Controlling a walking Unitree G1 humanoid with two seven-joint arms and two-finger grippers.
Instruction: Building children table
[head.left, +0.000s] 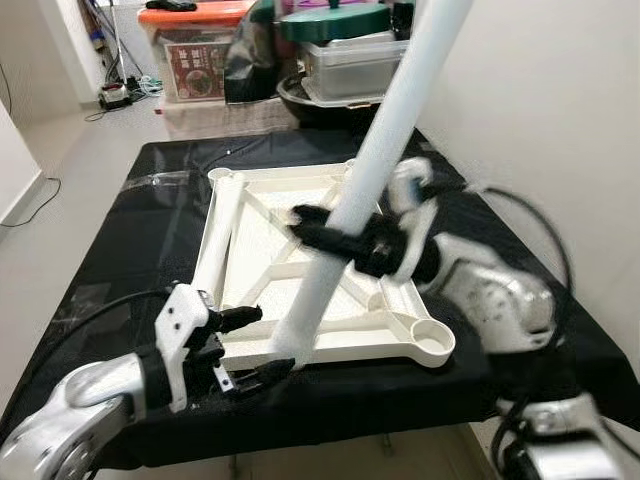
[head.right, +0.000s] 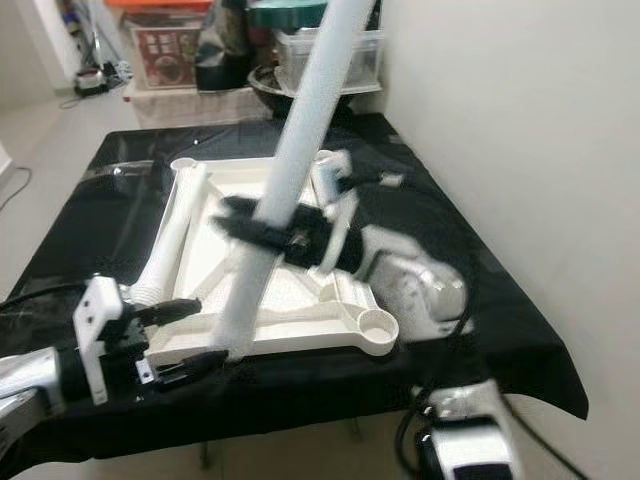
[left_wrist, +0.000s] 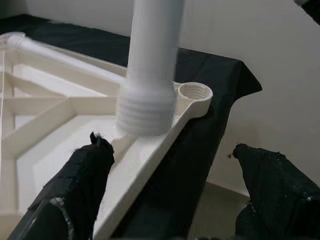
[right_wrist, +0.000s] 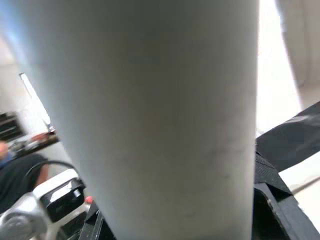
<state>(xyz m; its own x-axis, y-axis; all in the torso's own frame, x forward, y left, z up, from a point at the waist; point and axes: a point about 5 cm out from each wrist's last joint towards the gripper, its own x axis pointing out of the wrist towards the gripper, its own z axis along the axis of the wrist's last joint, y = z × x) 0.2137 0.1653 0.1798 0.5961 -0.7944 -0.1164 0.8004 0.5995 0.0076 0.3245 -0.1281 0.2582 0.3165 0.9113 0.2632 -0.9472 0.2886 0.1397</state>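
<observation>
Nearest in the left eye view, the left gripper (head.left: 245, 345) hovers at the desk's (head.left: 170, 200) front edge, fingers apart, beside the threaded lower end of the white table leg (head.left: 385, 150). That leg leans over the upturned white tabletop (head.left: 255, 230) lying mid-desk, with the right gripper (head.left: 350, 235) clamped around its middle. From the left wrist view, the leg's threads hang just above the tabletop's frame, near a corner socket (left_wrist: 194, 93). Looking through the right wrist view, the leg is blurred and close.
</observation>
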